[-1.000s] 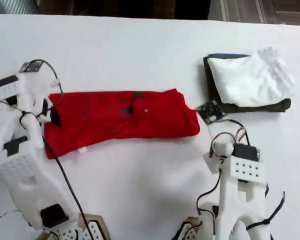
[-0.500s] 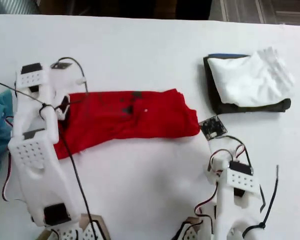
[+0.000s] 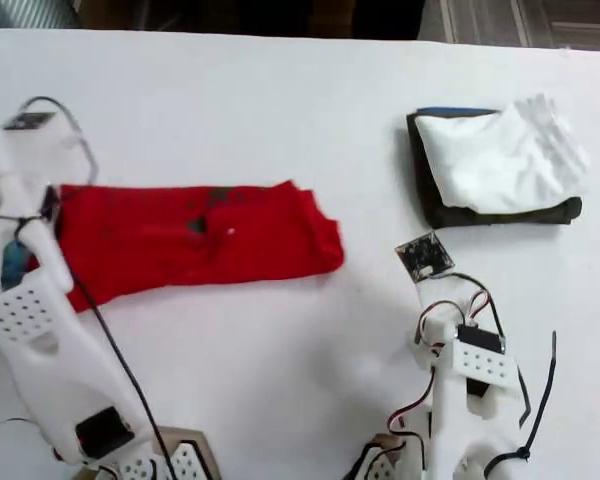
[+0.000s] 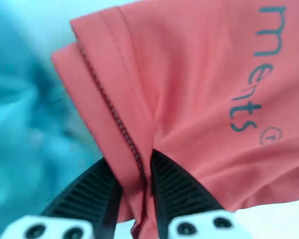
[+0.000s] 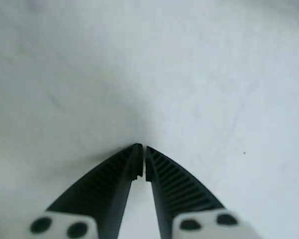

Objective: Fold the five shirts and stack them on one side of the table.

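Note:
A red shirt (image 3: 195, 240), folded into a long strip, lies across the left middle of the white table (image 3: 280, 110). My left gripper (image 4: 142, 172) is shut on the hemmed left end of the red shirt (image 4: 199, 99); in the high view that gripper (image 3: 48, 205) is at the table's left side. A crumpled teal shirt (image 4: 25, 124) lies just beyond that end, a bit of it showing behind the left arm (image 3: 15, 262). At the back right, a folded white shirt (image 3: 500, 155) rests on a folded dark shirt (image 3: 450, 212). My right gripper (image 5: 142, 162) is shut on nothing, low over bare table.
The right arm (image 3: 470, 370) stands at the front right, its wrist camera board (image 3: 425, 256) between the red shirt and the stack. The left arm (image 3: 40, 340) covers the front left. Open tabletop lies along the back and front middle.
My left gripper has pulled the red shirt to the left, opening a gap to the stack. The right arm drew back toward the front a second ago and has stayed there since.

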